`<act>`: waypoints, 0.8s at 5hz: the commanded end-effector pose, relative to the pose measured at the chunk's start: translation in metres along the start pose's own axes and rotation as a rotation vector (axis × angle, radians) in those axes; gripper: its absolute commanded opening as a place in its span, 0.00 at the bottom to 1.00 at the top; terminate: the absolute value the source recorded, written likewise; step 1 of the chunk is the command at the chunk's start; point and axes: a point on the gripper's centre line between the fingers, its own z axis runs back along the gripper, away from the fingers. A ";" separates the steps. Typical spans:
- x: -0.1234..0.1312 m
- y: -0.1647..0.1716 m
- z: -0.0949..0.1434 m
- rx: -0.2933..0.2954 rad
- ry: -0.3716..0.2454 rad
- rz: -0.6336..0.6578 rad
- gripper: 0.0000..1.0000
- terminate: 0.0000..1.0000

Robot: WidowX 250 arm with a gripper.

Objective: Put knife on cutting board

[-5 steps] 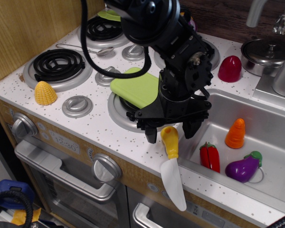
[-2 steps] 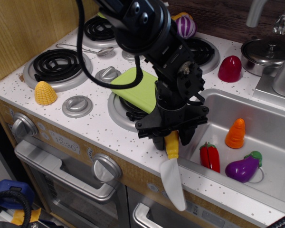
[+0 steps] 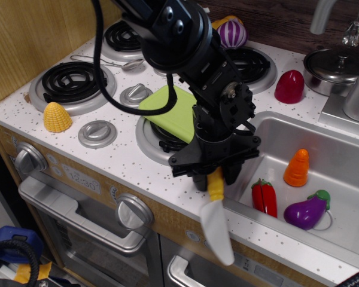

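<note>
The knife (image 3: 215, 222) has a yellow handle and a broad white blade. It lies at the counter's front edge beside the sink, blade pointing toward the camera and hanging over the edge. My black gripper (image 3: 215, 177) is lowered over the handle, with its fingers close on both sides of the yellow handle. The upper part of the handle is hidden between the fingers. The lime-green cutting board (image 3: 172, 110) lies tilted on the front right burner, just behind the gripper, partly hidden by the arm.
A sink (image 3: 347, 156) on the right holds a carrot (image 3: 297, 168), a red pepper (image 3: 264, 197) and an eggplant (image 3: 307, 210). A corn cob (image 3: 57, 116), a metal spoon (image 3: 110, 61), stove knobs (image 3: 97, 133), a red toy (image 3: 289, 86) and a pot (image 3: 335, 67) stand around.
The gripper came down over the knife handle and its fingers drew in from wide open to close around it. The knife shifted slightly left.
</note>
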 end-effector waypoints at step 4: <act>0.088 -0.009 0.055 -0.006 -0.172 -0.177 0.00 0.00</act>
